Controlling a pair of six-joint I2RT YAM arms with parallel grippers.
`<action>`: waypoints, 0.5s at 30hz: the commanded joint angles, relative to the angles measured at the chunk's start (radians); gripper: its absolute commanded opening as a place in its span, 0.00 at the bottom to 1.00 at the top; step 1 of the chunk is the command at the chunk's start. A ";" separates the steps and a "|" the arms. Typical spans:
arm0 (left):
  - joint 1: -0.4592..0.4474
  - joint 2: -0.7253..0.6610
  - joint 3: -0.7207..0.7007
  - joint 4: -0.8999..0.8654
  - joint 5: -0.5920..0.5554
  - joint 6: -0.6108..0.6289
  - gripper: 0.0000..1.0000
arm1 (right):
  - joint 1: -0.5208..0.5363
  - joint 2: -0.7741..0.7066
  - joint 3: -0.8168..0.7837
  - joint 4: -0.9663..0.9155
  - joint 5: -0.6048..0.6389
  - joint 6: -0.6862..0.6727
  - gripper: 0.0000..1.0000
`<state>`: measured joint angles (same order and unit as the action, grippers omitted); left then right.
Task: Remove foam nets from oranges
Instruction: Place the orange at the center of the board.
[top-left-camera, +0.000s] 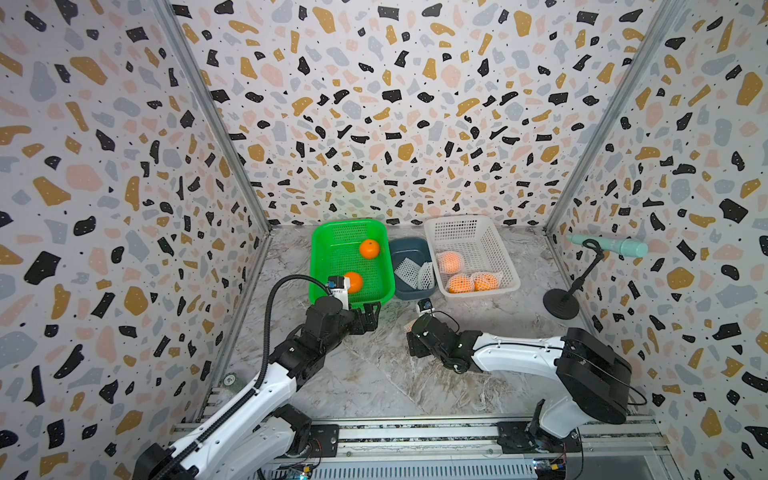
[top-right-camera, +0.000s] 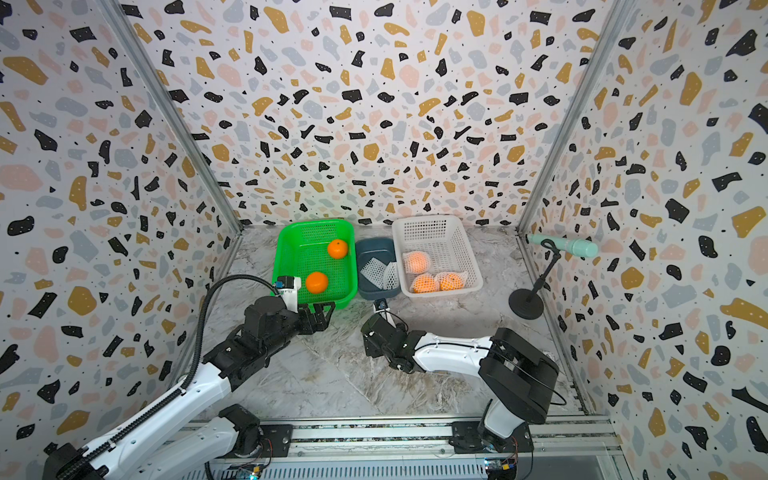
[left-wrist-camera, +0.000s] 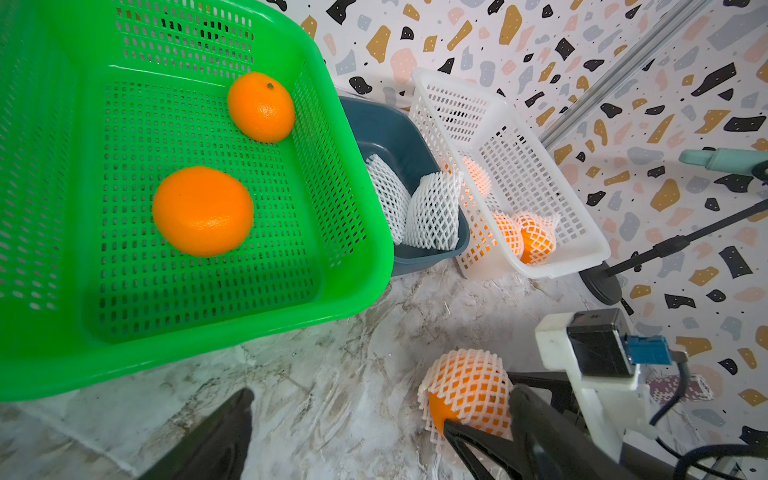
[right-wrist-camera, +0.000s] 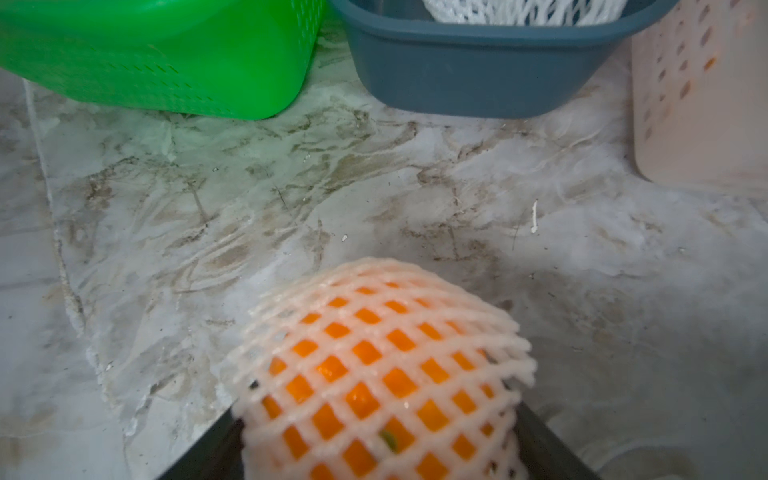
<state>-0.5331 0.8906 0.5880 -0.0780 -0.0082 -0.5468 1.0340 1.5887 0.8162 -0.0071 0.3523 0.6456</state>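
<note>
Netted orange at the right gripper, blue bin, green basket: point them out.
netted orange (right-wrist-camera: 382, 374): right wrist view, meshed middle.
blue bin (top-left-camera: 409, 249): a top view, bare interior.
green basket (left-wrist-camera: 124, 355): left wrist view, near rim.

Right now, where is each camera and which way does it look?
Top views: high above the base, looking down at green basket, white basket, left arm, right arm.
Left wrist: on the left arm, facing the baskets; one finger of the left gripper shows.
Right wrist: on the right arm, facing the blue tub; the right gripper holds a netted orange.
Shared: both wrist views show that netted orange.
</note>
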 joint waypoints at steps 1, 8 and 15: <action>-0.003 0.014 -0.003 0.041 0.014 -0.005 0.97 | 0.009 0.004 0.029 0.012 0.008 0.019 0.80; -0.002 0.024 -0.004 0.047 0.021 -0.007 0.97 | 0.010 0.029 0.038 0.013 -0.002 0.016 0.82; -0.002 0.022 -0.007 0.045 0.027 -0.005 0.97 | 0.011 0.025 0.039 0.022 -0.023 0.007 0.87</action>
<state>-0.5331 0.9161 0.5877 -0.0731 0.0032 -0.5472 1.0393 1.6226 0.8223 0.0120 0.3355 0.6502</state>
